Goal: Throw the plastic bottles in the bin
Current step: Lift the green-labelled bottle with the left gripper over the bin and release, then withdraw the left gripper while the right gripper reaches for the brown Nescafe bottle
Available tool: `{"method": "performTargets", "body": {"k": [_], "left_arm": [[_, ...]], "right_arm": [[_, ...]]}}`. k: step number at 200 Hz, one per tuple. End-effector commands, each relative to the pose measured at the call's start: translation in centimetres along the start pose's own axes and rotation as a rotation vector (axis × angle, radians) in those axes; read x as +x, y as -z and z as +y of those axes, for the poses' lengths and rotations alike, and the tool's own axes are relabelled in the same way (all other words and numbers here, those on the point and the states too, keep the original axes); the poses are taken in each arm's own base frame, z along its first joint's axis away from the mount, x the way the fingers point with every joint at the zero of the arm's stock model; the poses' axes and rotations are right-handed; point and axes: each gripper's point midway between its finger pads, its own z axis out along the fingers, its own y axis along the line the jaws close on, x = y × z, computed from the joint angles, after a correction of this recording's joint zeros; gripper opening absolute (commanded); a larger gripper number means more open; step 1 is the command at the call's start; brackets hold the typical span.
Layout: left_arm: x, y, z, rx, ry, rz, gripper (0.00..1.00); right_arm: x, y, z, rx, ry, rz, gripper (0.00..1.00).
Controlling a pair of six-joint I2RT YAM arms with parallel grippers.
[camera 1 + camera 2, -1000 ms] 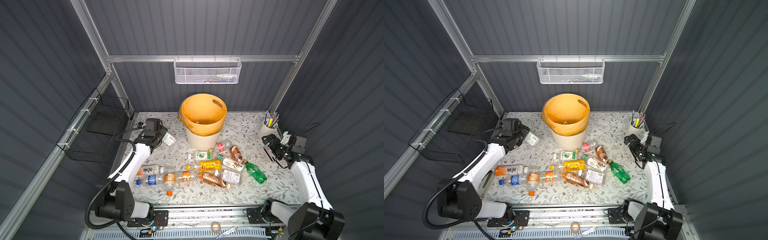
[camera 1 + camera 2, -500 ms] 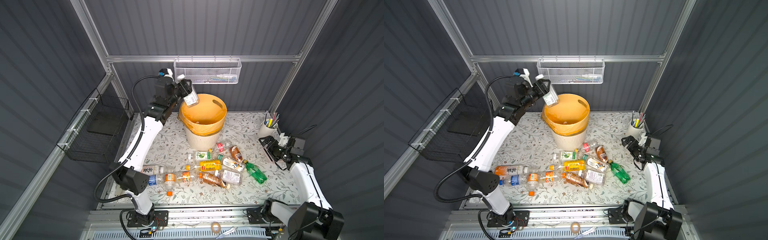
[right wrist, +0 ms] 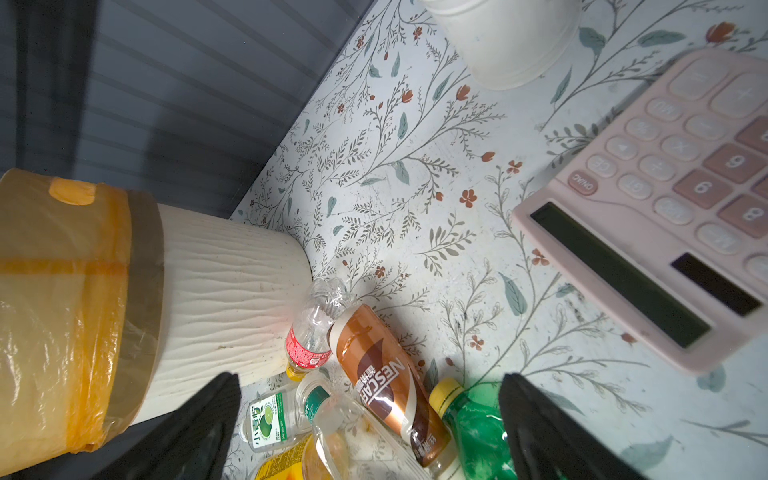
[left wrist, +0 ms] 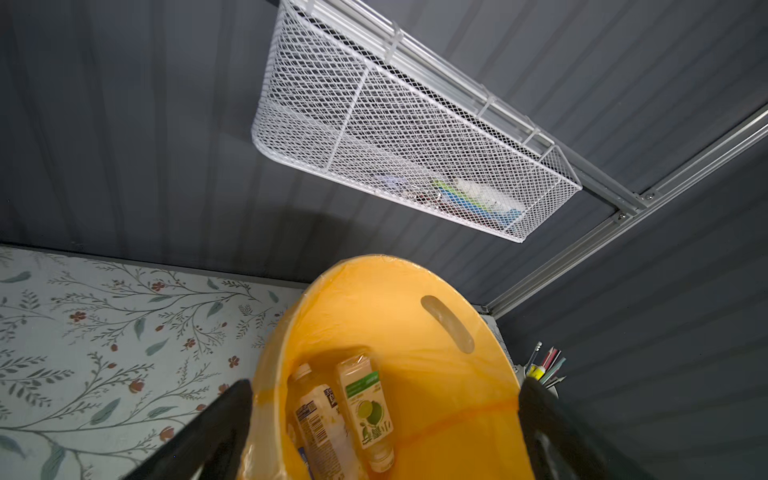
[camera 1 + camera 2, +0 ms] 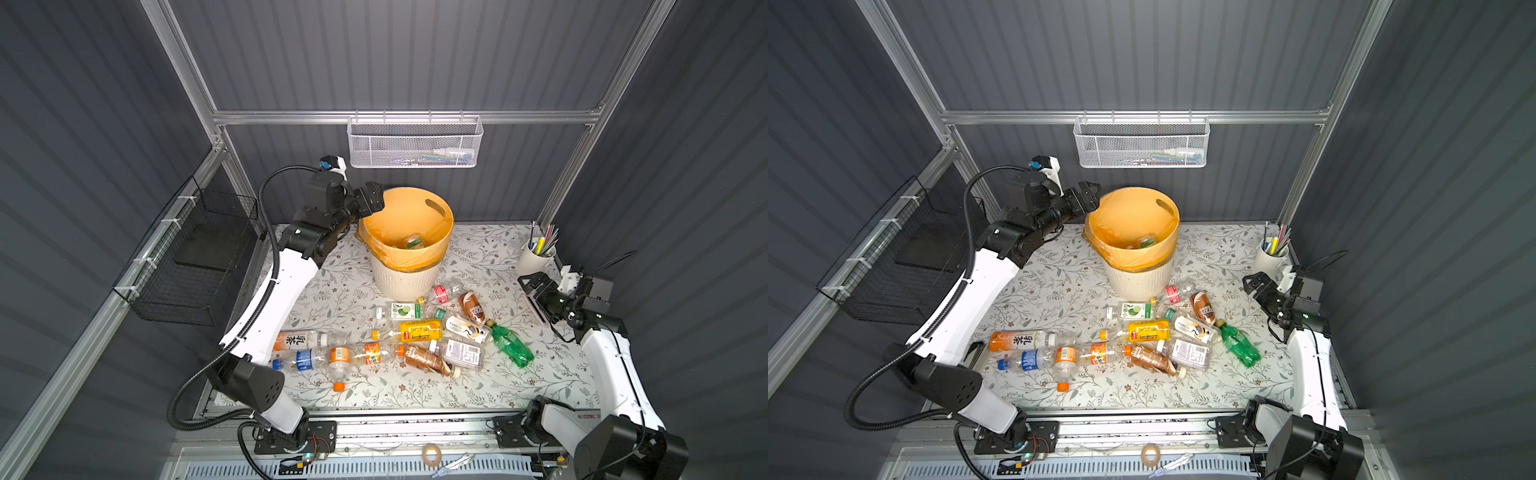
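1. Over the left edge of the bin [image 5: 409, 279], the left gripper [image 5: 372, 200] is held up in the air in both top views. Its jaws are spread wide and nothing is gripped.
2. Right under it, in the left wrist view, two bottles are seen lying inside the bin: a lime-label bottle [image 4: 365, 411] and a white-label bottle [image 4: 318, 428], side by side.
3. The bin is lined with an orange-yellow bag [image 5: 399, 258], which is folded down over the rim.
4. Behind the bin, a white mesh basket [image 5: 415, 143] is hung on the back wall, and a black wire basket [image 5: 195, 266] is hung on the left wall.
5. The right gripper [image 5: 536, 286] is seen low at the right side of the flowery table [image 5: 332, 291], well apart from the bin. Its jaws are spread wide too, and nothing is gripped.
6. Just beside it a pink calculator [image 3: 665, 216] is laid flat, and a white cup of pens [image 5: 536, 259] is stood near the back right corner.
7. Ahead of the right gripper, a brown Nescafé bottle [image 3: 386, 386], a green bottle [image 3: 478, 428] and a red-label bottle [image 3: 309, 336] are laid close together. The red-label bottle is just beside the foot of the bin.
8. More bottles are spread on the table in front of the bin, such as a yellow-label bottle [image 5: 419, 331], an orange tea bottle [image 5: 297, 340] and a blue-label bottle [image 5: 301, 359].
9. A clear bottle with an orange cap [image 5: 339, 387] is seen near the front edge.
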Motion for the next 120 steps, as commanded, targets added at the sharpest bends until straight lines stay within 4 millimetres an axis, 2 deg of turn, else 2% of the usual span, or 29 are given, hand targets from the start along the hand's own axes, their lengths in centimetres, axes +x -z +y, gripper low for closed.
{"method": "performTargets", "body": {"k": [1,45,68,72,92,96,120], "left_arm": [[-0.5,1.4,1.3,-0.042,-0.04,-0.061,1.0],[2.8,2.4,4.5,-0.149,-0.056,-0.004,1.0],[4.2,3.1,6.4,-0.216,-0.059,0.006,1.0],[4.4,3.2,6.8,-0.229,-0.057,0.01,1.0],[5.3,3.7,9.0,-0.281,-0.004,0.025,1.0],[6.7,3.5,10.2,-0.305,0.01,0.057,1.0],[8.9,3.7,14.0,-0.325,0.159,0.106,1.0]], "right_arm": [[0.7,-0.4,-0.1,-0.003,-0.003,0.027,0.99],[2.3,-1.5,0.5,-0.012,0.054,0.095,0.97],[3.7,-2.1,1.0,0.009,0.113,0.16,0.96],[4.2,-2.9,0.6,0.027,0.114,0.193,0.96],[5.8,-4.1,0.9,0.06,0.179,0.272,0.94],[6.1,-4.4,1.0,0.066,0.189,0.289,0.94],[7.8,-5.3,1.6,0.088,0.257,0.36,0.91]]}}
